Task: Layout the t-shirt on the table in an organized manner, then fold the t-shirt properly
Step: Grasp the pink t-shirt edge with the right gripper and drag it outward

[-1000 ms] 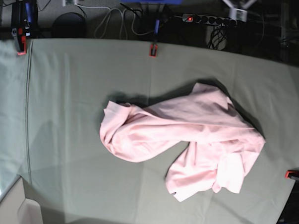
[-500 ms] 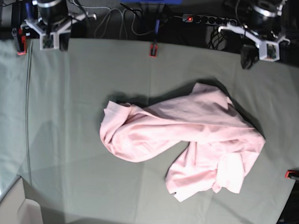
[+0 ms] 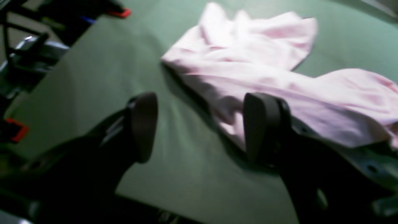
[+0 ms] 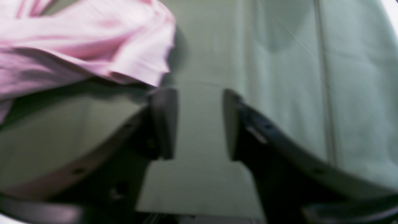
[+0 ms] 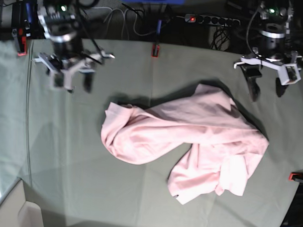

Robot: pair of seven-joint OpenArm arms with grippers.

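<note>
T-shirt [image 5: 190, 143] lies crumpled on the table [image 5: 79, 155]; left gripper [image 5: 265, 91] and right gripper [image 5: 72, 85] hover spread wide, holding nothing.

The t-shirt [image 5: 190, 140] is soft, matt pale pink cloth, rumpled into loose folds. The desk [image 5: 89, 166] wears a dull grey-green cloth cover, matt, with faint straight creases and a seam near its left edge. The tool fingers [image 3: 143, 124] look like smooth, dark, matt plastic. Small clamps [image 5: 155, 50] at the far edge look like glossy red plastic.
</note>
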